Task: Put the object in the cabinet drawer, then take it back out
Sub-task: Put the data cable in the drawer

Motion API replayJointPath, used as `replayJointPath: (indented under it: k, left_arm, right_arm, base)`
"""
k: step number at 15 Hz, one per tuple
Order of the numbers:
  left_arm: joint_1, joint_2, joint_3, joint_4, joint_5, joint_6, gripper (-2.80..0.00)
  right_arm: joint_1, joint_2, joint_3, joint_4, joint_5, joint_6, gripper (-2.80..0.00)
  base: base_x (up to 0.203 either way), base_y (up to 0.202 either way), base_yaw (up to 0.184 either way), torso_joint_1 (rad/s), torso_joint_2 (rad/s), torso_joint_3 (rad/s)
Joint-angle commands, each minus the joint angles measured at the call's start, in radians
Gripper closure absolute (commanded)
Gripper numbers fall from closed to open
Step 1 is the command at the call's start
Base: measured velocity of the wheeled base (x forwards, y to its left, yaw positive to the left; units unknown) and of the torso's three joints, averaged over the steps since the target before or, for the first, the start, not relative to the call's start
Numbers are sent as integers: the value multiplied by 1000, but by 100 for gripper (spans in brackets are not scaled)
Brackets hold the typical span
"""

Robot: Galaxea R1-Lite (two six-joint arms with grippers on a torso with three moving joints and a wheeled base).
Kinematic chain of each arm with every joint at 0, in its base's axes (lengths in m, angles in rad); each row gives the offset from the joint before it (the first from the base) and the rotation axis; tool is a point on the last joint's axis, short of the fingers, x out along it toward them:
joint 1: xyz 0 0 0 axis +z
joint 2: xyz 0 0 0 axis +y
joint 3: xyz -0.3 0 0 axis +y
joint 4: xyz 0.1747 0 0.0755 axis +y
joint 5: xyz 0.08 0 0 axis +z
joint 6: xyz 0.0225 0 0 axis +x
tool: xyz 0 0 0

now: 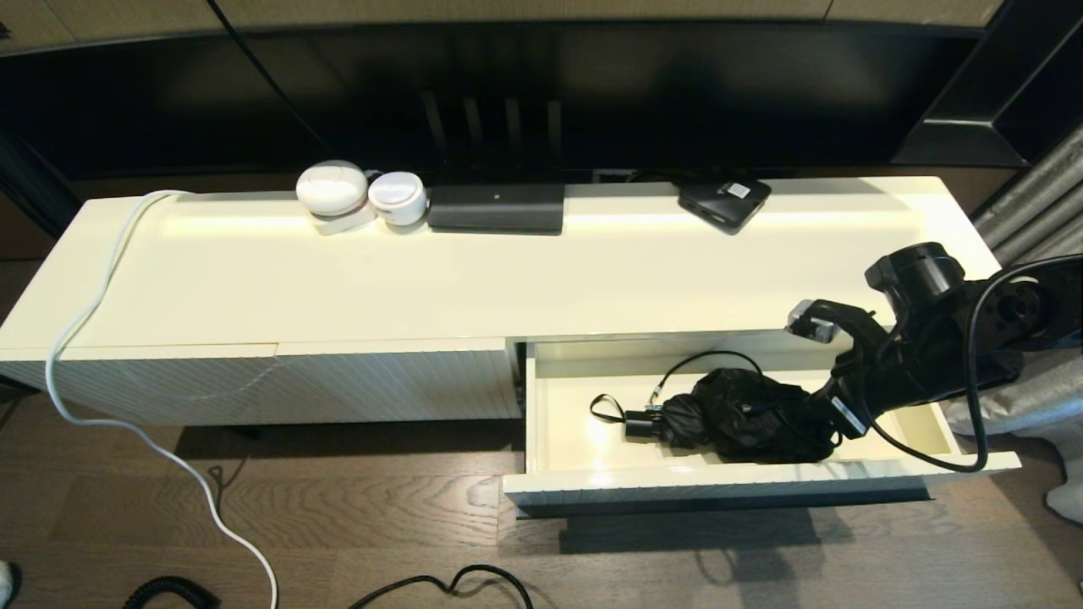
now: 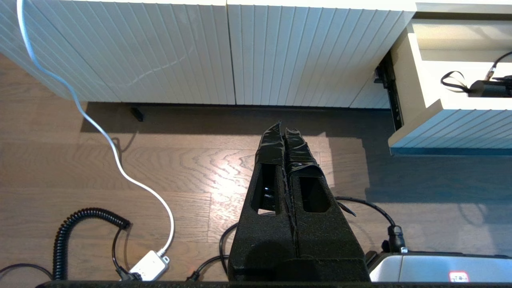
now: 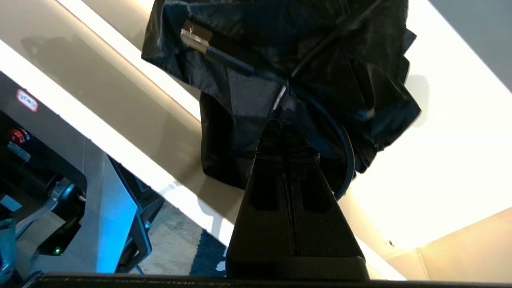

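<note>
The cabinet drawer (image 1: 719, 489) stands pulled out at the right of the cream cabinet. In it lies the object, a folded black umbrella (image 1: 744, 414) with its handle and wrist strap pointing left. My right gripper (image 1: 838, 420) reaches down into the drawer at the umbrella's right end. In the right wrist view that gripper (image 3: 284, 127) is shut, its tips pinching the loose black fabric of the umbrella (image 3: 280, 60) above the drawer floor (image 3: 440, 140). My left gripper (image 2: 283, 129) is shut and empty, hanging over the wooden floor left of the drawer (image 2: 452, 128).
The cabinet top (image 1: 508, 279) carries two white round devices (image 1: 334, 190), a black box (image 1: 495, 207) and a small black box (image 1: 723, 203) along its back edge. A white cable (image 1: 110, 279) runs off the left end to the floor. A ribbed panel (image 1: 254, 381) stays closed.
</note>
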Motion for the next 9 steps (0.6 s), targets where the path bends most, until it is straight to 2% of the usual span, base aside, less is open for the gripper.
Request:
replayJointPath:
  k: [1, 6, 9]
  left_arm:
    - [0, 1, 0, -1, 0, -1, 0]
    - [1, 1, 0, -1, 0, -1, 0]
    - [0, 1, 0, -1, -1, -1, 0]
  right_arm:
    - [-2, -35, 20, -2, 1, -7, 0]
    - [-25, -85, -34, -15, 8, -5, 0]
    - [-22, -175, -20, 46, 22, -13, 0]
  base:
    - [0, 0, 0, 0, 0, 0]
    - [0, 0, 0, 0, 0, 0]
    - [0, 0, 0, 0, 0, 0]
